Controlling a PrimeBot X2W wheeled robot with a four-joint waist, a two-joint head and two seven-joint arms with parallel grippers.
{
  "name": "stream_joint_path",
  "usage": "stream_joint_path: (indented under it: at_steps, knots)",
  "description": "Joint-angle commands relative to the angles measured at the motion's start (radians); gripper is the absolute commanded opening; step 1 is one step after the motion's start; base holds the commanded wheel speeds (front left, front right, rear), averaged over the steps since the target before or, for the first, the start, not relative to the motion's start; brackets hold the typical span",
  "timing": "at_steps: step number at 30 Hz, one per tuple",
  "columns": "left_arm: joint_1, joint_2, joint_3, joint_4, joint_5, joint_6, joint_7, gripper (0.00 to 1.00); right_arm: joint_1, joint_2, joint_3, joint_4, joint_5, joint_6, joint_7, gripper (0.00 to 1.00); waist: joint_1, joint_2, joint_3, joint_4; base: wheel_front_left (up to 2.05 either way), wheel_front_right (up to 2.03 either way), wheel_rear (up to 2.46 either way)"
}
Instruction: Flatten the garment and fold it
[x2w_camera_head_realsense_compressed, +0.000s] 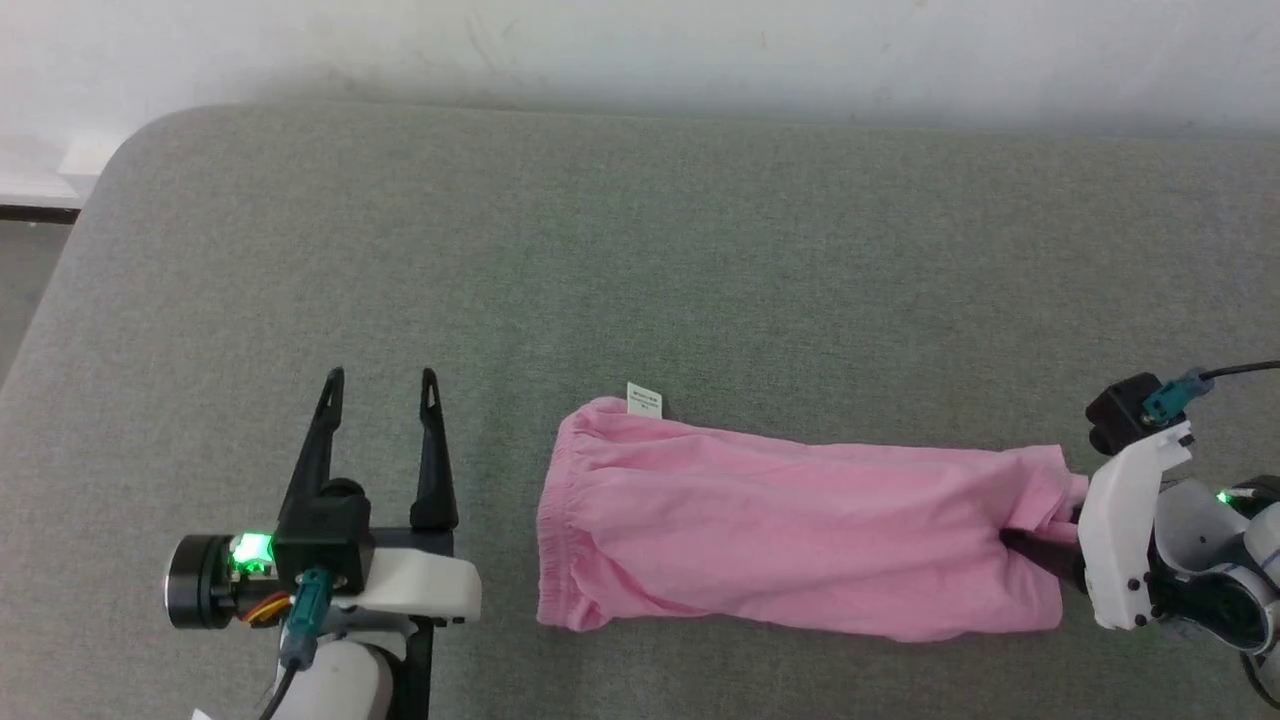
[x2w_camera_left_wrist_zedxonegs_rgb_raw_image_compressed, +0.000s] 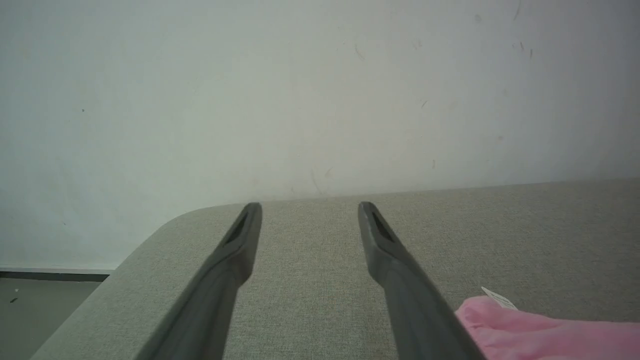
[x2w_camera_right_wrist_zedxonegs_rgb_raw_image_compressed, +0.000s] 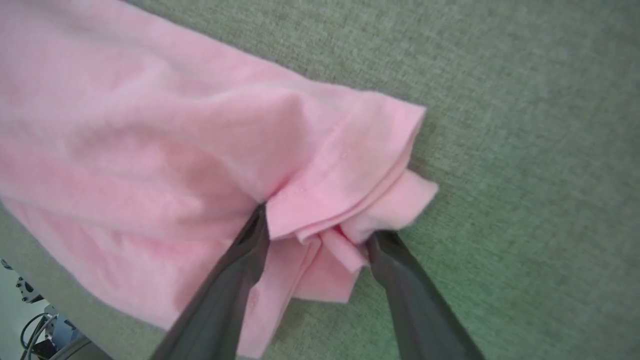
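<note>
The light pink garment (x2w_camera_head_realsense_compressed: 790, 530) lies as a long narrow strip across the grey cloth surface (x2w_camera_head_realsense_compressed: 700, 250), its white tag (x2w_camera_head_realsense_compressed: 644, 400) sticking out at the far left corner. My right gripper (x2w_camera_head_realsense_compressed: 1040, 540) is at the strip's right end. In the right wrist view its fingers stand open (x2w_camera_right_wrist_zedxonegs_rgb_raw_image_compressed: 317, 225) on either side of a bunch of layered hem of the garment (x2w_camera_right_wrist_zedxonegs_rgb_raw_image_compressed: 175, 150). My left gripper (x2w_camera_head_realsense_compressed: 381, 378) rests open to the left of the garment, apart from it, nothing between its fingers (x2w_camera_left_wrist_zedxonegs_rgb_raw_image_compressed: 310, 207). The garment's corner (x2w_camera_left_wrist_zedxonegs_rgb_raw_image_compressed: 540, 332) and tag (x2w_camera_left_wrist_zedxonegs_rgb_raw_image_compressed: 497, 298) show at the left wrist view's lower right.
The padded surface has a rounded far left corner (x2w_camera_head_realsense_compressed: 130, 150), with floor (x2w_camera_head_realsense_compressed: 20, 290) beyond its left edge. A pale wall (x2w_camera_head_realsense_compressed: 640, 50) runs along the back. Bare surface stretches beyond the garment toward the wall.
</note>
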Motion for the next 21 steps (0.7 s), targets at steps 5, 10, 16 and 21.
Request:
stream_joint_path:
  at_steps: [5,10,16,21]
  knots:
    - [0.027,-0.037,0.058,-0.001,0.063,-0.05,-0.005,1.0,0.022,0.013,0.017,0.008,-0.014,-0.001,-0.071,0.0,0.0002,0.0,-0.016,-0.018,0.0,0.0,0.0]
    - [0.042,-0.059,0.101,-0.013,0.1,-0.08,-0.005,1.0,0.004,-0.058,-0.03,-0.039,-0.011,-0.001,-0.113,0.0,0.0002,0.0,-0.038,-0.034,0.0,0.0,0.0]
    - [0.06,-0.084,0.128,-0.01,0.127,-0.111,-0.005,1.0,0.045,-0.181,-0.1,-0.087,-0.009,-0.001,-0.105,0.0,0.0002,0.0,-0.058,-0.049,0.0,0.0,0.0]
    - [0.071,-0.096,0.138,-0.005,0.147,-0.132,-0.005,1.0,0.11,-0.275,-0.151,-0.11,-0.009,-0.001,-0.08,0.0,0.0002,0.0,-0.069,-0.057,0.0,0.0,0.0]
